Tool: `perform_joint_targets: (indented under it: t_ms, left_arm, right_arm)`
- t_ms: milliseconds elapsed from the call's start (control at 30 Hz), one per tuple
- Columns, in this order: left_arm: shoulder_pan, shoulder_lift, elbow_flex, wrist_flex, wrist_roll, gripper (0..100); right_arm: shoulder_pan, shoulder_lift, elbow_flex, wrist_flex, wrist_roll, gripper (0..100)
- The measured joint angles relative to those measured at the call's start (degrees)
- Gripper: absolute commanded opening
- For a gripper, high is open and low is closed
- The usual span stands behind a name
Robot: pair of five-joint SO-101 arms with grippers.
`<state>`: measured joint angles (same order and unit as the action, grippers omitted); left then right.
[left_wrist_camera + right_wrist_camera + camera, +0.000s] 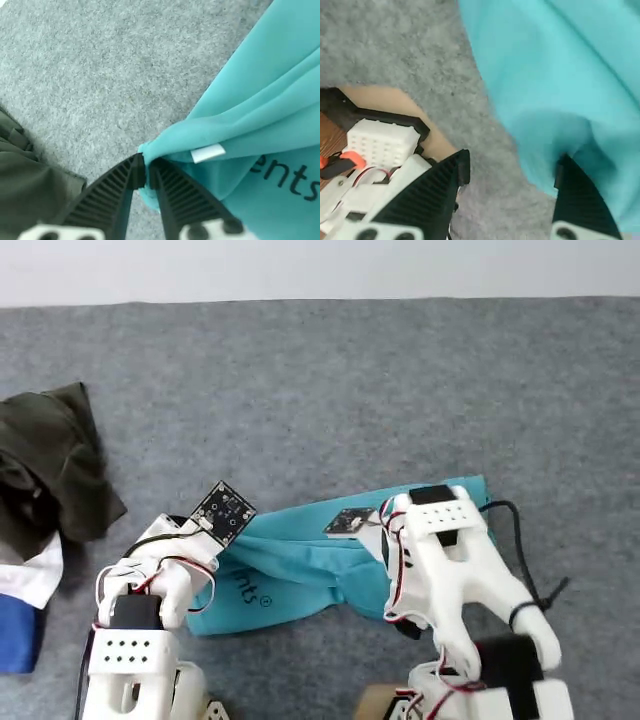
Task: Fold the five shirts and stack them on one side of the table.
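**Teal shirt mid-fold, the rest waiting**

The teal shirt point(300, 562) lies near the front edge of the grey tabletop point(350, 390), between the two arms. It is bunched into a long rumpled band rather than a flat rectangle. The left arm point(150, 585) has its jaws clenched on a gathered corner of the cloth at that end of the shirt. The right arm point(450, 560) is at the other end with its jaws spread wide, one finger on the cloth and one over the tabletop, gripping nothing.

At the left side of the tabletop, well apart from the teal shirt, sits a heap: an olive shirt point(50, 470) slumped on top, with a white shirt point(30, 578) and a blue shirt point(15, 635) showing beneath. The olive one looks crumpled, not folded, and whether the two beneath it are folded is hard to tell.

By my reading the task is at an early stage. No tidy stack is visible, the teal shirt's fold is unfinished, and I count four shirts, not five.
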<state>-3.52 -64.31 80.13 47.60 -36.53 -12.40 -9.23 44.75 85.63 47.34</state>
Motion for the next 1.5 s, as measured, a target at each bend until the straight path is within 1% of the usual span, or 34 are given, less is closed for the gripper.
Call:
perform_joint_targets:
  t_ms: [200,267,400,433,567,933,1000,1067,1167,1233,1333,1500]
  left_arm:
    - [0.0,0.0,0.0,0.0,0.0,1]
    - [0.0,0.0,0.0,0.0,0.0,1]
    - [0.0,0.0,0.0,0.0,0.0,1]
    - [0.0,0.0,0.0,0.0,0.0,1]
    - [0.0,0.0,0.0,0.0,0.0,1]
    - [0.0,0.0,0.0,0.0,0.0,1]
    - [0.0,0.0,0.0,0.0,0.0,1]
    - [0.0,0.0,0.0,0.0,0.0,1]
    - [0.0,0.0,0.0,0.0,0.0,1]
    - [0.0,0.0,0.0,0.0,0.0,1]
    - [0.0,0.0,0.0,0.0,0.0,1]
    - [0.0,0.0,0.0,0.0,0.0,1]
  right_arm:
    - [2.64,6.77,-0.26,-8.18,0.0,27.5]
    - [2.9,8.35,-1.32,-8.88,0.0,22.9]
    - [3.78,11.34,-5.63,-8.88,0.0,6.1]
    - [3.87,12.4,-6.95,-8.97,0.0,4.1]
    - [3.43,13.54,-13.8,-9.23,0.0,3.2]
    - [3.69,14.07,-37.8,-2.02,0.0,3.5]
    - [3.69,14.07,-39.91,-0.79,0.0,3.8]
    - [3.08,14.33,-40.0,0.0,0.0,8.3]
    - [2.02,16.26,-39.47,0.44,0.0,21.3]
    - [2.2,17.85,-38.95,1.05,-0.53,25.8]
    - [2.29,18.29,-38.95,2.2,-4.13,26.1]
    - [1.41,18.29,-40.97,8.7,-4.84,26.0]
